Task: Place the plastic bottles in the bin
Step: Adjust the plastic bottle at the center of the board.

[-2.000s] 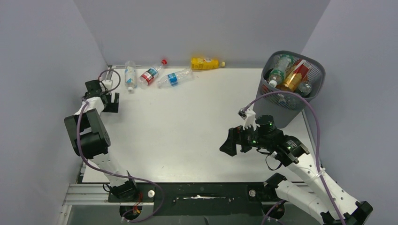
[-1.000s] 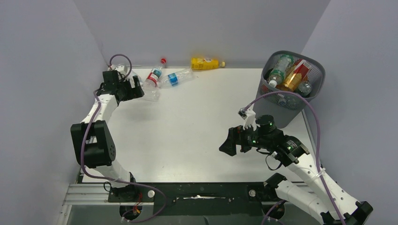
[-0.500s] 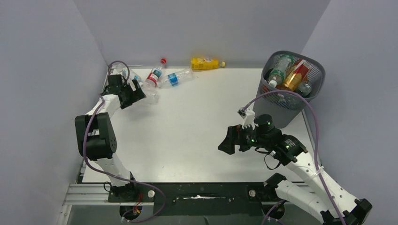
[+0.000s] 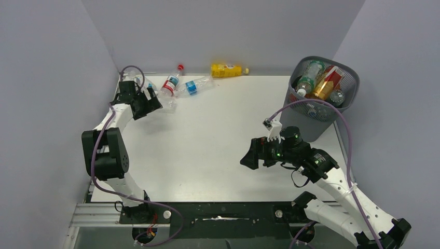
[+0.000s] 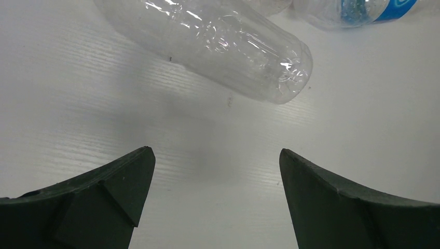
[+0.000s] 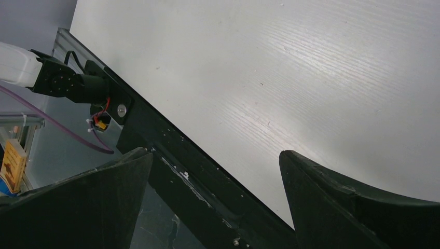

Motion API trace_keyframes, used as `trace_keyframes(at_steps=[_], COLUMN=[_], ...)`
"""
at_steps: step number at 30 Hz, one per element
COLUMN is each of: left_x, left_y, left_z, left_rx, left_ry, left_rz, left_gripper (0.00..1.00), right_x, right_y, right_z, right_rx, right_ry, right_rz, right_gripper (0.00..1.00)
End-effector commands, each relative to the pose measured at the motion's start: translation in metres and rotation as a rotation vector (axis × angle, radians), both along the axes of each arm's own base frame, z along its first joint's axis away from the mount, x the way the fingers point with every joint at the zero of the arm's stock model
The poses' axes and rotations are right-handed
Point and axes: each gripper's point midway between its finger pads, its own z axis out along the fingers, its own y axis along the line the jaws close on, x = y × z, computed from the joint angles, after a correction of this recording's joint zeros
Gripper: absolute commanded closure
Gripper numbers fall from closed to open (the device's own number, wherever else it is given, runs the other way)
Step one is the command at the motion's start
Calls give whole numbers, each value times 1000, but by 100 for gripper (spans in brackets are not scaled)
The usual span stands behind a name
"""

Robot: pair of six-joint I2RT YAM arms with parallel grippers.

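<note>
Five plastic bottles lie along the table's back edge: two clear ones (image 4: pixel 166 104), a red-labelled one (image 4: pixel 170 83), a blue-labelled one (image 4: pixel 193 86) and a yellow one (image 4: pixel 227 70). My left gripper (image 4: pixel 149 105) hovers open just short of a clear bottle (image 5: pixel 218 41), whose base points toward the jaws; nothing sits between the fingers (image 5: pixel 215 151). The blue-labelled bottle (image 5: pixel 358 8) shows at the top right of the left wrist view. The dark mesh bin (image 4: pixel 311 122) at the back right holds several bottles. My right gripper (image 4: pixel 250 155) hangs open and empty over the table's near right part (image 6: pixel 215 153).
Grey walls close in the left, back and right sides. The black mounting rail (image 4: pixel 223 212) runs along the near edge, also seen under the right gripper as a black rail (image 6: pixel 171 150). The bin stands close behind the right arm's wrist.
The left arm swung from the left wall to the bottle row and knocked a clear bottle askew. The right gripper crept slightly left.
</note>
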Motion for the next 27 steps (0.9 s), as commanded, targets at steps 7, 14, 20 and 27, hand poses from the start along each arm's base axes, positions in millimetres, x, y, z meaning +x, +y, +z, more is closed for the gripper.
trace_keyframes(at_steps=[7,14,20,27], left_x=[21,18,10,1], left_y=[-2,-8,-2,16], left_z=[84,108,139,151], left_rx=[73,49,119,259], left_ry=[-168,-210,-277,-305], left_rz=[-21,-42,-32,-15], left_gripper=[8,8,8,8], right_x=[8,6,5,12], right_y=[9,9,10,12], right_z=[17,14,11,16], right_rx=[48,46,52,82], right_ry=[-68,-72,-74,-66], right_rz=[11,22,36,-4], right_gripper=[0,2,2,2])
